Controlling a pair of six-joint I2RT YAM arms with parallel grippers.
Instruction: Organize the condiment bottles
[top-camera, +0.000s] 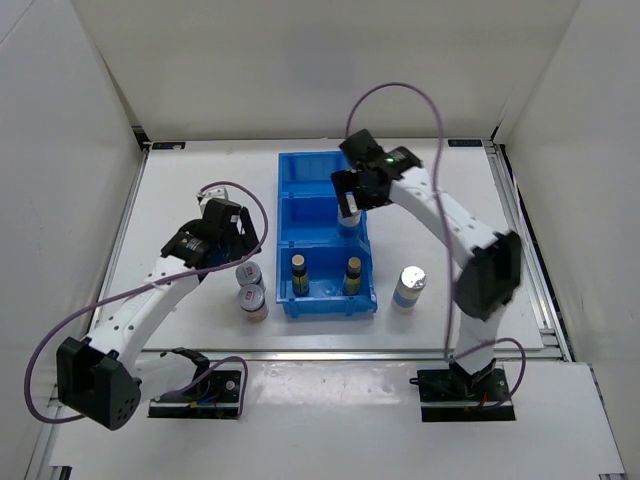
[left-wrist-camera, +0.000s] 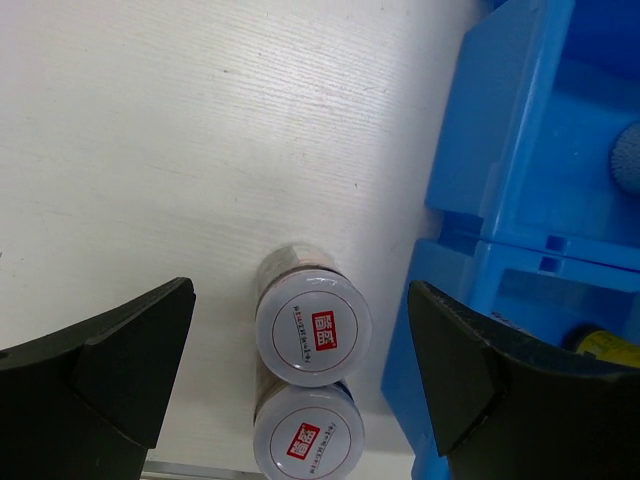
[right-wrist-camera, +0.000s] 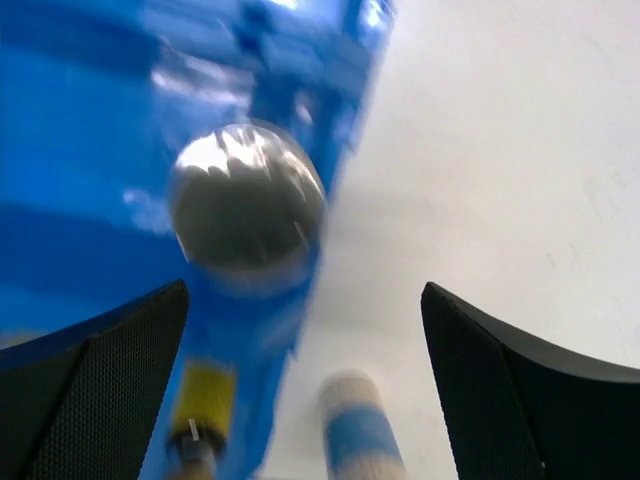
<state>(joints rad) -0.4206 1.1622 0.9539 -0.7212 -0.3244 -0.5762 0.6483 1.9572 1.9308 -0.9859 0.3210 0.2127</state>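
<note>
White walls enclose a white bench (top-camera: 190, 180) holding a blue bin (top-camera: 300, 165). The left jaws gape wide; centred beneath them stands a silver-lidded jar (left-wrist-camera: 313, 330), touching a second jar (left-wrist-camera: 305, 440) that is cut off at the frame edge. The right jaws, equally wide, hang over a blurred jar (right-wrist-camera: 245, 205) in the bin and partly hide it from overhead. In front of them stand a slim dark bottle (top-camera: 298, 272), a second slim bottle (top-camera: 353, 272) and a lone jar (top-camera: 409, 285).
</note>
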